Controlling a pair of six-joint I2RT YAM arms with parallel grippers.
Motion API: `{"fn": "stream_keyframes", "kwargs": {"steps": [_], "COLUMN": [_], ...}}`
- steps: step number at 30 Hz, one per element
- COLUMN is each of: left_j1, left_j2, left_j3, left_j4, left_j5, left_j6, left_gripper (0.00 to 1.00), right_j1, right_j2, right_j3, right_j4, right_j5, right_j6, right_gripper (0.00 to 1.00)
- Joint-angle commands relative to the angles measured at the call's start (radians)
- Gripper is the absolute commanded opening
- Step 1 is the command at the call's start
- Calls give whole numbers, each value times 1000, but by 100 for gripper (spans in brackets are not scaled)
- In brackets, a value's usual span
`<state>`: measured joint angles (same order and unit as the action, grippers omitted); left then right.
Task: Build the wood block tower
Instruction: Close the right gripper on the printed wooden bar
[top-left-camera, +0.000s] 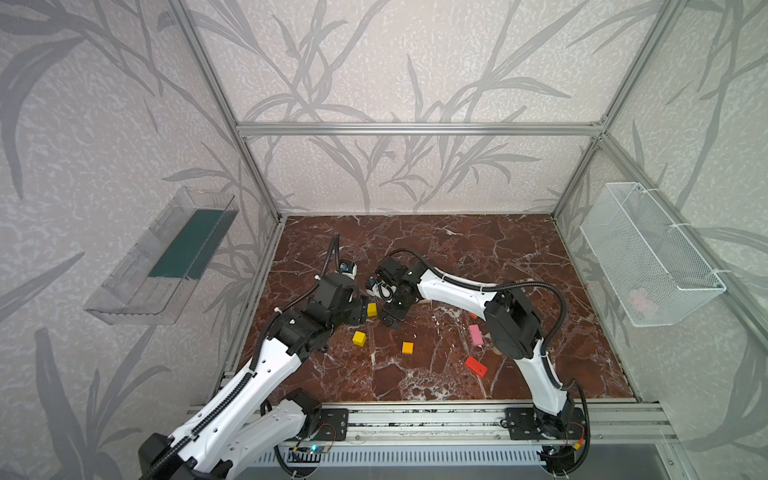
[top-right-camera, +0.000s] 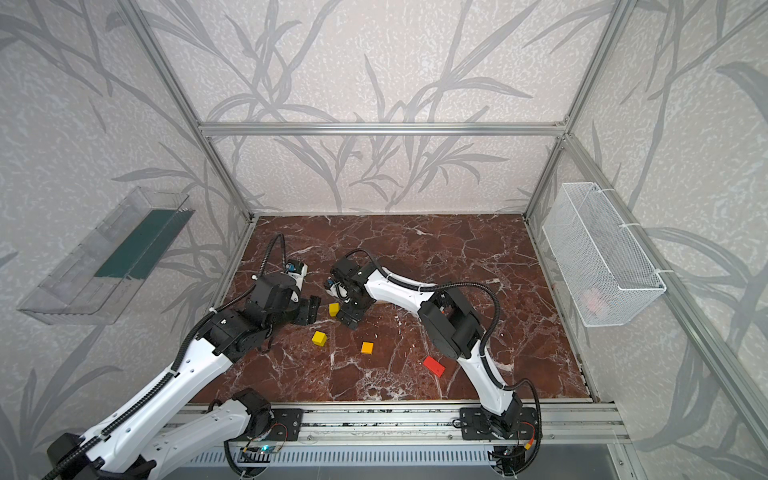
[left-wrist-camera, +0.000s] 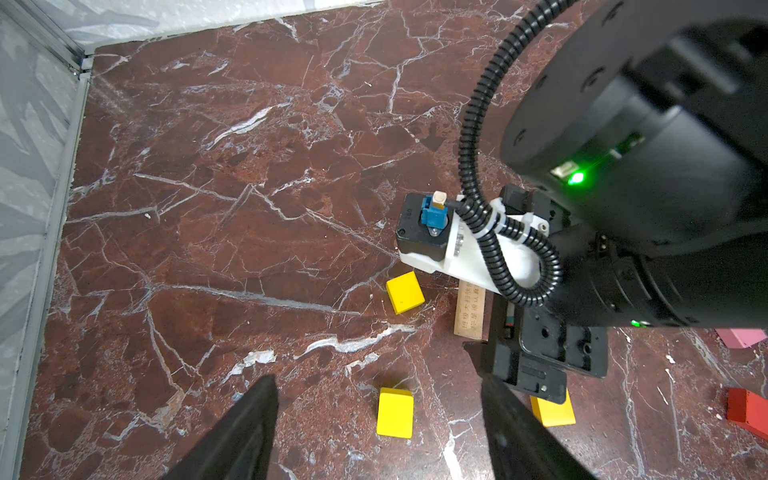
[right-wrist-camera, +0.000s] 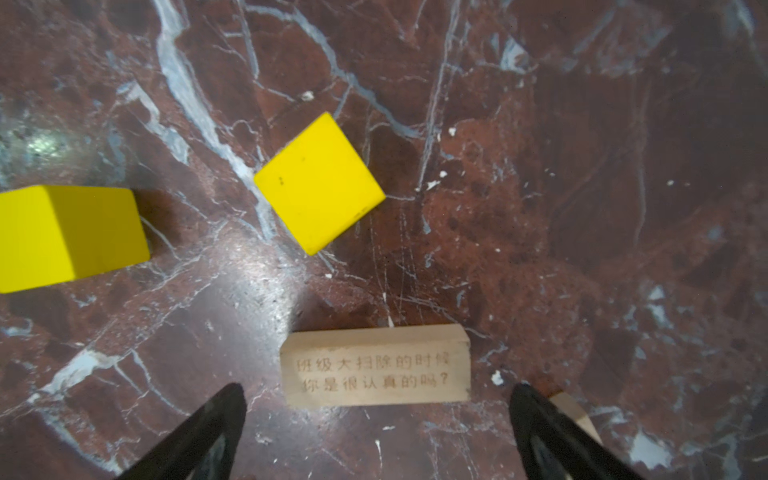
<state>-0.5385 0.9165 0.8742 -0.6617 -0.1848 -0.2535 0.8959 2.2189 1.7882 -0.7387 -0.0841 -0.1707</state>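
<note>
The wood blocks lie singly on the red marble floor (top-left-camera: 457, 257); no tower stands yet. My left gripper (left-wrist-camera: 378, 380) hangs open above a yellow cube (left-wrist-camera: 395, 412), apart from it. A second yellow cube (top-left-camera: 372, 309) sits between the left gripper (top-left-camera: 359, 311) and the right gripper (top-left-camera: 390, 319). My right gripper (right-wrist-camera: 378, 388) is open, with a tan plank (right-wrist-camera: 376, 365) bearing printed characters lying crosswise just past its fingertips. An orange cube (top-left-camera: 408, 348), a pink brick (top-left-camera: 476, 334) and a red brick (top-left-camera: 476, 366) lie nearer the front right. The right arm hides most of the plank in both top views.
A clear plastic bin (top-left-camera: 166, 257) hangs on the left wall and a white wire basket (top-left-camera: 648, 253) on the right wall. Aluminium frame posts edge the floor, and a rail (top-left-camera: 415, 415) carrying both arm bases runs along the front. The two grippers stand close together.
</note>
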Motion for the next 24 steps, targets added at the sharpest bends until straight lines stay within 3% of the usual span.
{"fn": "stream_keyframes", "kwargs": {"steps": [1,14,24], "left_j1": [5,5,5], "left_j2": [-9,-5,-3], "left_j3": [-14,-14,-14], "left_j4": [-7,-7,-10], "left_j5": [-16,-15,-12], "left_j6": [11,13,12], "left_gripper": [75,75,75], "right_j1": [2,11,23], "right_j2": [26,43,50], "right_j3": [25,27,29], "right_j4": [1,0,-6], "right_j5": [30,38,70], "right_j6": [-9,-3,13], "right_gripper": [99,93,75]}}
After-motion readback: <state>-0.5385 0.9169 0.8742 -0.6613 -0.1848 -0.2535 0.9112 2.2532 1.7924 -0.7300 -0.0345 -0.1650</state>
